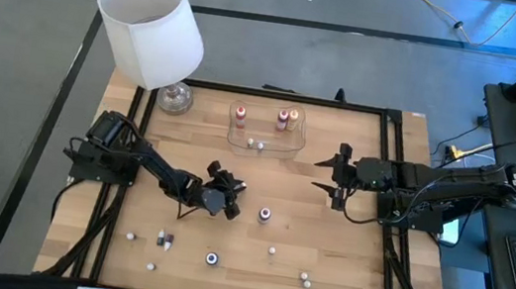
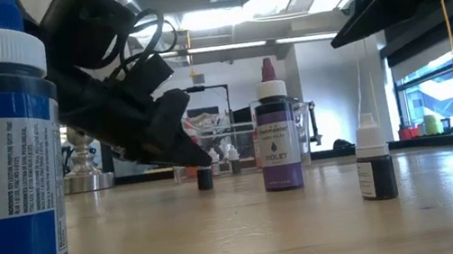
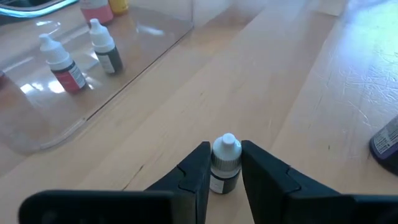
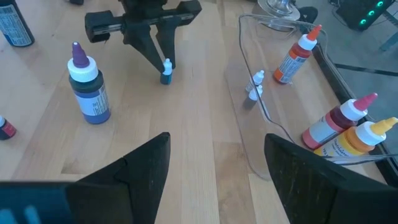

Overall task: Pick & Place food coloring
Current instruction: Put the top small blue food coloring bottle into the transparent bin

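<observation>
Wooden table: clear tray holds five bottles; seven remain scattered. Left gripper brackets small white-capped bottle standing near tray, grip uncertain. Right gripper hovers, jaws spread, empty.

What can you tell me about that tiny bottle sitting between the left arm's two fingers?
The tiny bottle stands upright on the wooden table, between the fingers of the left gripper. It has a white cap with a rounded tip, a pale label and a dark lower body, and looks like plastic. The fingers sit close on either side of it; whether they press it cannot be told. It is outside the clear tray, apart from it.
</observation>
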You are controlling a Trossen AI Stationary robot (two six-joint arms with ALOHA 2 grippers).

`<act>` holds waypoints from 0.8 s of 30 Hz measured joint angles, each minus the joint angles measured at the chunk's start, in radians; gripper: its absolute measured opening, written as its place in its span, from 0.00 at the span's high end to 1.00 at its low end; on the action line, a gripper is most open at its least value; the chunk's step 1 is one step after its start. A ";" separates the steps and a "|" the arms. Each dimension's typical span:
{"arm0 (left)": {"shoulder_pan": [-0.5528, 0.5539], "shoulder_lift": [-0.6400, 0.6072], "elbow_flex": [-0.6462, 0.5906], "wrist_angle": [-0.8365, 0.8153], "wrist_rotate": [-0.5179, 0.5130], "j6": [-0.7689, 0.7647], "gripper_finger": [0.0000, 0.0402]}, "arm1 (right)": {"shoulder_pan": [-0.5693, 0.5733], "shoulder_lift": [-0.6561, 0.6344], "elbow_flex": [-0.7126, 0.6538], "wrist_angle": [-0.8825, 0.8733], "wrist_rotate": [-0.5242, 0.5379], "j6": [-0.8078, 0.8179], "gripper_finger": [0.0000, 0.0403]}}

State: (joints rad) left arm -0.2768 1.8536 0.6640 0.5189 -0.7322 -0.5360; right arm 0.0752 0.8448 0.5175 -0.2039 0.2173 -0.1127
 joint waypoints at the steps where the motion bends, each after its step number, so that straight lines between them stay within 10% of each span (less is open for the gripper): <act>1: 0.000 -0.002 0.000 -0.001 0.001 0.003 0.79 | 0.000 0.000 0.000 0.000 0.000 0.000 0.35; 14: -0.003 -0.016 -0.001 -0.013 0.003 0.047 0.59 | 0.000 0.000 0.000 -0.002 0.000 0.000 0.35; 24: 0.022 -0.261 0.014 -0.225 0.167 0.094 0.47 | 0.000 0.000 0.000 -0.004 0.000 0.000 0.35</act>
State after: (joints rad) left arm -0.2547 1.5923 0.6775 0.2940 -0.5650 -0.4422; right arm 0.0751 0.8448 0.5175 -0.2075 0.2173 -0.1127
